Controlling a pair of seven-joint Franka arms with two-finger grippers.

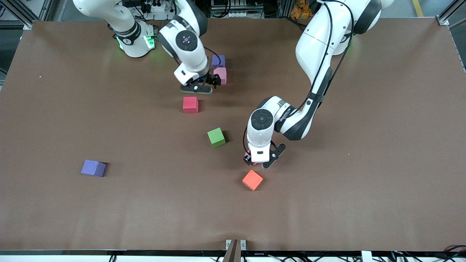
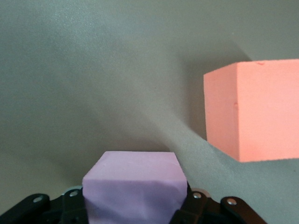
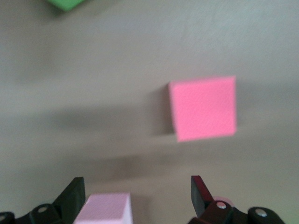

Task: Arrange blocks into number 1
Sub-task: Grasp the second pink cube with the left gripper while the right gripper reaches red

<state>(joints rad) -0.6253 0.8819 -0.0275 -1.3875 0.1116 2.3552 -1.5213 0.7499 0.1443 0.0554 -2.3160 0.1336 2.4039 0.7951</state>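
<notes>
I had the left gripper [image 1: 263, 160] clamped on a pale pink foam cube [image 2: 133, 186] just beside the orange foam cube [image 1: 252, 180], for building the numeral, while the right gripper [image 1: 204, 84] stood open over another pink cube [image 1: 220, 75].

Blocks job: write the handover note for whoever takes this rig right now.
Left gripper: shut on a pink block, low beside the orange block.
Right gripper: open, over the other pink block, which touches a purple block.
Loose: red block, green block, second purple block toward the right arm's end.
Done: purple-pink pair. Left: line up the rest; light blue not visible.
</notes>
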